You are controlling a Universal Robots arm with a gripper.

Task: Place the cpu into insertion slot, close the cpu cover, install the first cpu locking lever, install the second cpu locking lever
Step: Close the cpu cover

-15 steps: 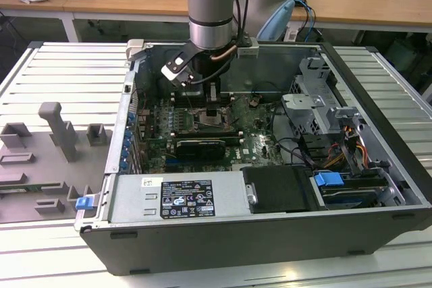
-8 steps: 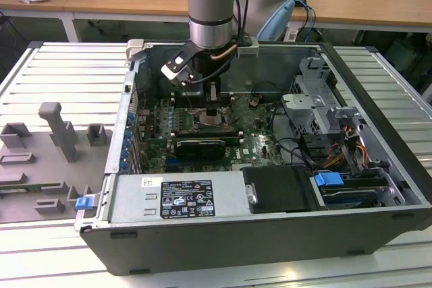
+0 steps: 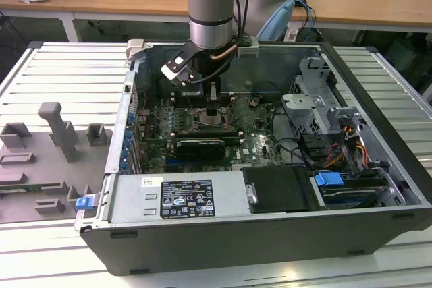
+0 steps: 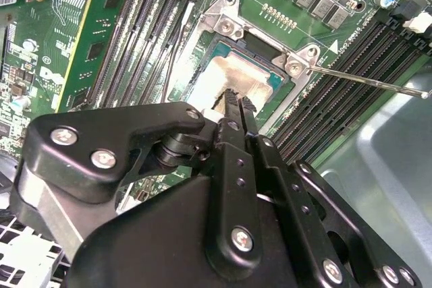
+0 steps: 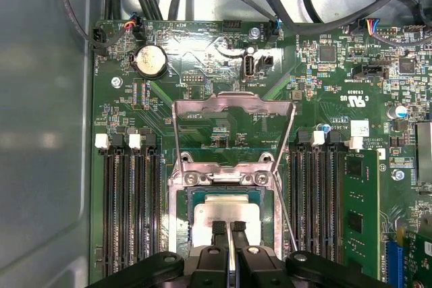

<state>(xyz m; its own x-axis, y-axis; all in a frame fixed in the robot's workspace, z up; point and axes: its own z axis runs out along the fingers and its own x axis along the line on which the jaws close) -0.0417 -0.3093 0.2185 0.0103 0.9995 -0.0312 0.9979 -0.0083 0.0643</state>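
Gripper (image 3: 212, 107) hangs inside the open computer case (image 3: 283, 234) in the exterior view; in the second wrist view its fingers are pressed together over the cpu (image 4: 234, 75), which lies flat in the insertion slot (image 4: 227, 27); in the first wrist view the cpu cover (image 5: 233, 102) stands raised.

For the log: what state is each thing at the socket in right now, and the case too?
cpu: lying flat in the insertion slot, uncovered.
insertion slot: holds the cpu.
cpu cover: open, swung up off the slot.
locking lever: unlatched, sticking out from the slot.
gripper: shut, tips just over the cpu.
computer case: open, board exposed.
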